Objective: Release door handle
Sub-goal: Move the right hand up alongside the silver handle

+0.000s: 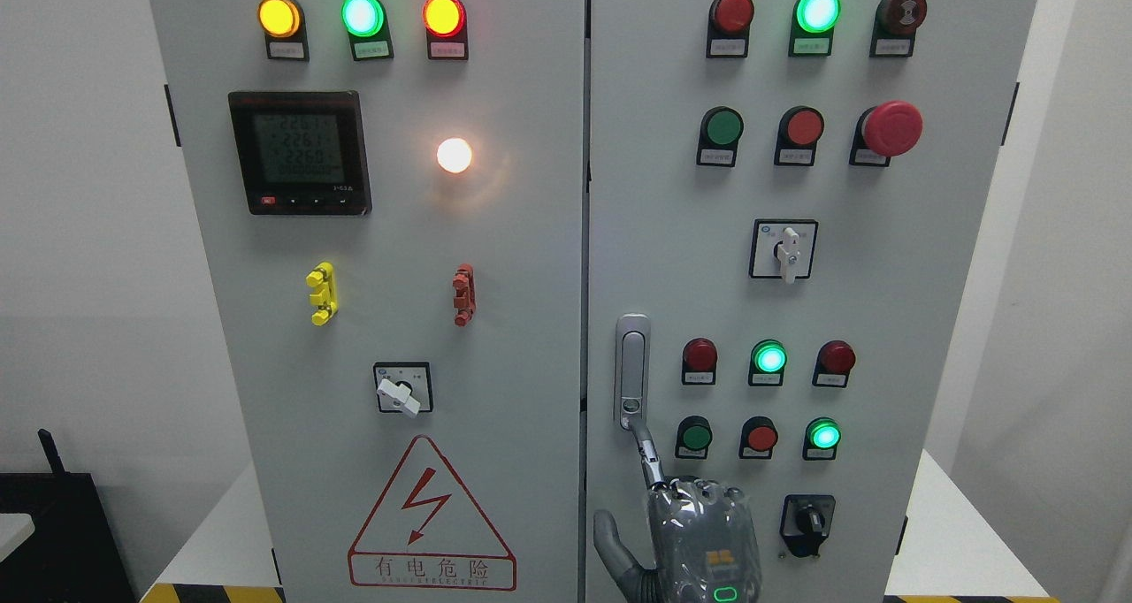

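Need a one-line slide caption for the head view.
Robot hand reaches one finger to the bottom of the door handle on a grey cabinet.

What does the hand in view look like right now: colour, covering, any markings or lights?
One hand shows at the bottom edge: grey metallic jointed fingers, the back wrapped in clear crinkled plastic film. Beneath the film sit small orange markings and a green lit indicator. No cables show.

Matt grey painted metal cabinet door [690, 258], glossy silvery metal door handle [631, 369], clear plastic-wrapped robot hand [699, 523].
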